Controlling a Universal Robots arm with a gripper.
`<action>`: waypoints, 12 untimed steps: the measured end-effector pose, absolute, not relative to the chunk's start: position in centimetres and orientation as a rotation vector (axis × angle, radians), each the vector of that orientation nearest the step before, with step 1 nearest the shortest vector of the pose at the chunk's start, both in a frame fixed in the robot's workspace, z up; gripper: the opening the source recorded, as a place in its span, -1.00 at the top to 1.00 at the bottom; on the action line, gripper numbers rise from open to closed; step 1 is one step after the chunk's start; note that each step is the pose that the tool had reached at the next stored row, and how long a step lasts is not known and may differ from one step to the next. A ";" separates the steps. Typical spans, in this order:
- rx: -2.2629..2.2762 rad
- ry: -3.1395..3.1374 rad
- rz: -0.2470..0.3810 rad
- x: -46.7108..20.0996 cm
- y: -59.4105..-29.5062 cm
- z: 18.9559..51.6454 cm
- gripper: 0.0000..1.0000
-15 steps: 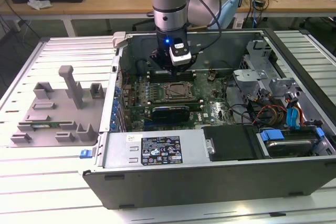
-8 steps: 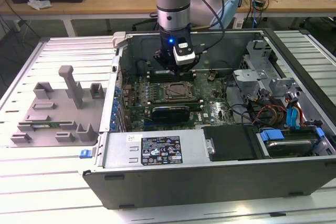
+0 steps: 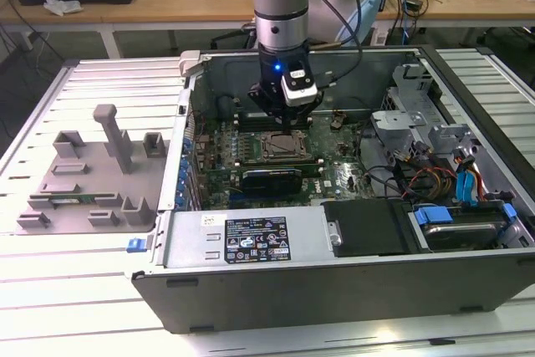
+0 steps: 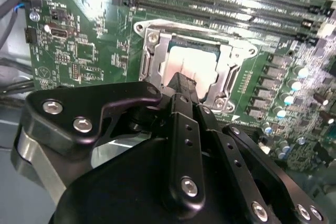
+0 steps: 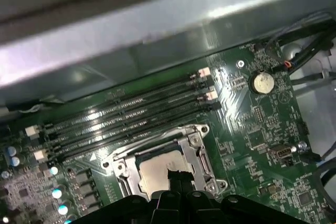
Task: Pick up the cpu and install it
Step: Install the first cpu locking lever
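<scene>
The cpu lies flat inside the silver metal socket frame on the green motherboard, its silver top showing. In the first wrist view the cpu sits in the open socket frame the same way. My gripper hovers right over the near edge of the chip, fingers pressed together with nothing between them. In the exterior view the gripper hangs inside the open computer case, just above the socket. Whether the fingertips touch the chip, I cannot tell.
Rows of black memory slots run beside the socket. Case walls ring the board; a drive cage, cables and a black box crowd the exterior view's right. A grey fixture tray lies outside the case on the left.
</scene>
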State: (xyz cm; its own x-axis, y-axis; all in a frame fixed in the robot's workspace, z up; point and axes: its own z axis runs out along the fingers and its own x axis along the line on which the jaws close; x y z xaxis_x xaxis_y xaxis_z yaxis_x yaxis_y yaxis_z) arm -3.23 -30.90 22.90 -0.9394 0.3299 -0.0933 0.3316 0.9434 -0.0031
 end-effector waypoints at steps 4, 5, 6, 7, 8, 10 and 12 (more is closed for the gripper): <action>0.501 3.008 -0.029 -3.2 -31.5 22.9 0.79; 0.497 3.009 -0.030 -3.3 -31.7 22.9 0.79; 0.495 3.009 -0.030 -3.3 -31.8 22.9 0.79; 0.493 3.009 -0.030 -3.3 -31.8 22.9 0.79; 0.493 3.009 -0.030 -3.3 -31.8 22.9 0.79; 0.492 3.010 -0.030 -3.3 -31.8 23.1 0.79; 0.492 3.010 -0.030 -3.3 -31.8 23.3 0.79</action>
State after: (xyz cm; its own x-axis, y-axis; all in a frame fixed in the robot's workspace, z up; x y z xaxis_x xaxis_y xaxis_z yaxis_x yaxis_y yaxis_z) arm -3.33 -31.82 23.33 -0.9438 0.3170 -0.0937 0.3188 0.9478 -0.0042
